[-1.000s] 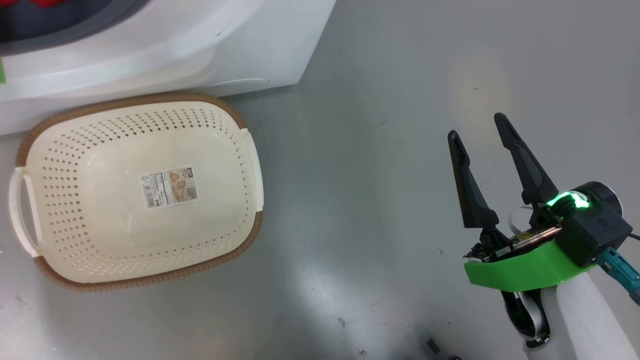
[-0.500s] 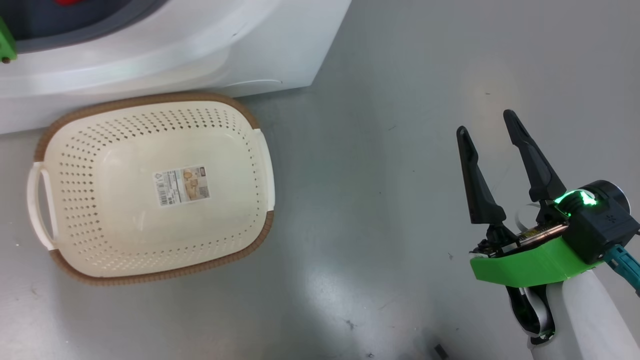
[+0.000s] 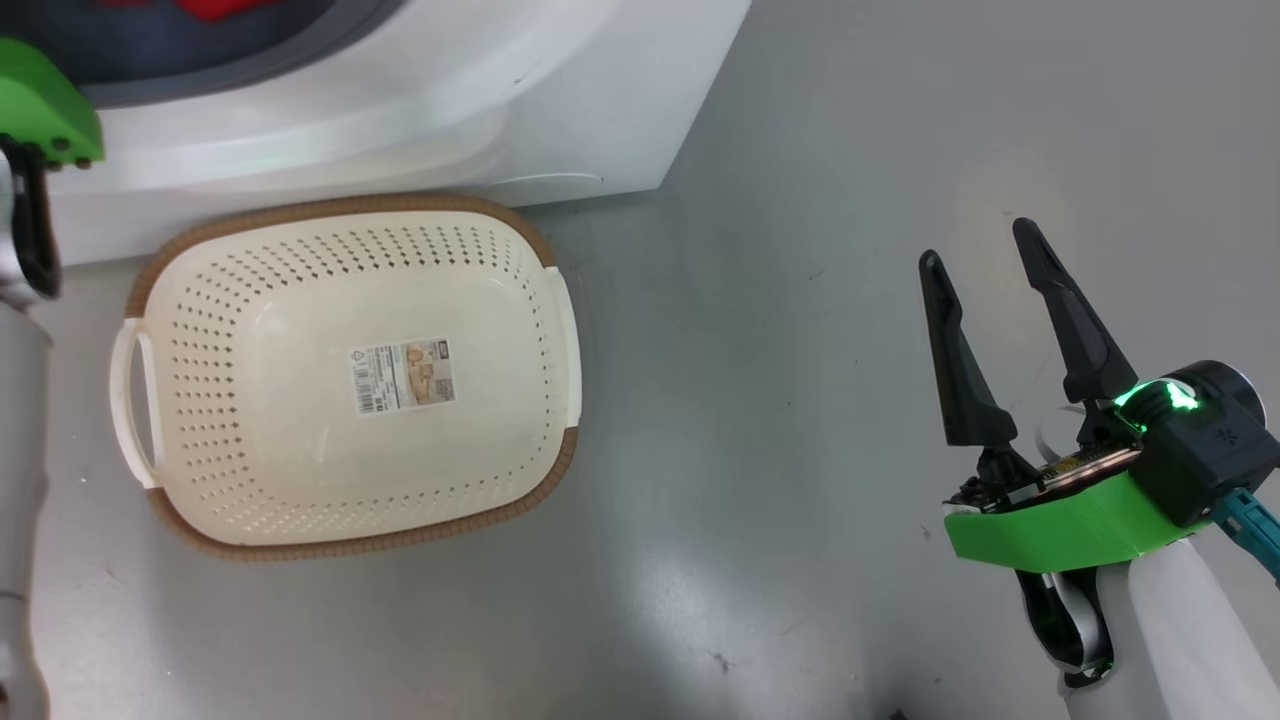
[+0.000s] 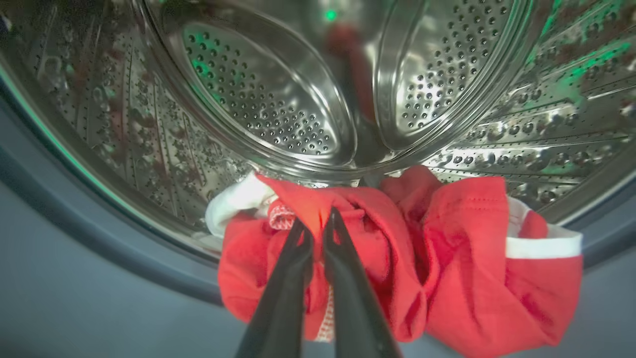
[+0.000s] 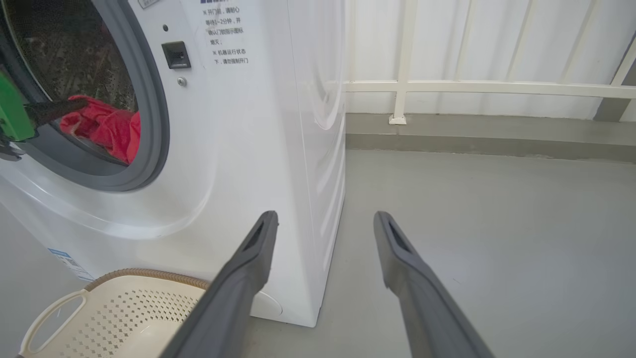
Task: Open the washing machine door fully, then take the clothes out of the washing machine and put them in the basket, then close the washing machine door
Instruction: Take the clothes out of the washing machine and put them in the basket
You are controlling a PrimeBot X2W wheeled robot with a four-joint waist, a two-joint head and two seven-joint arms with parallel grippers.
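Bright red clothes (image 4: pixel 447 258) with white trim lie at the front of the washing machine's (image 5: pixel 258 124) steel drum (image 4: pixel 268 99). My left gripper (image 4: pixel 318 218) is shut on a fold of that red fabric, at the grey rubber ring (image 5: pixel 154 124). From the right wrist view its dark fingers (image 5: pixel 54 109) reach into the opening to the clothes (image 5: pixel 109 127). The cream basket (image 3: pixel 300 300) stands empty on the floor against the machine's front (image 3: pixel 560 130). Off to the right, my right gripper (image 3: pixel 985 250) hangs open over bare floor. The washing machine door is out of view.
Grey floor (image 3: pixel 750 400) stretches between the basket and my right arm. A white railing and a low kerb (image 5: pixel 472 134) run behind the machine. My left arm's green wrist mount (image 3: pixel 40 100) sits at the machine's opening, above the basket's left handle (image 3: pixel 130 400).
The head camera has turned, so the basket and machine sit further right in the picture, and the left arm's green mount has come into view. The right gripper stays open.
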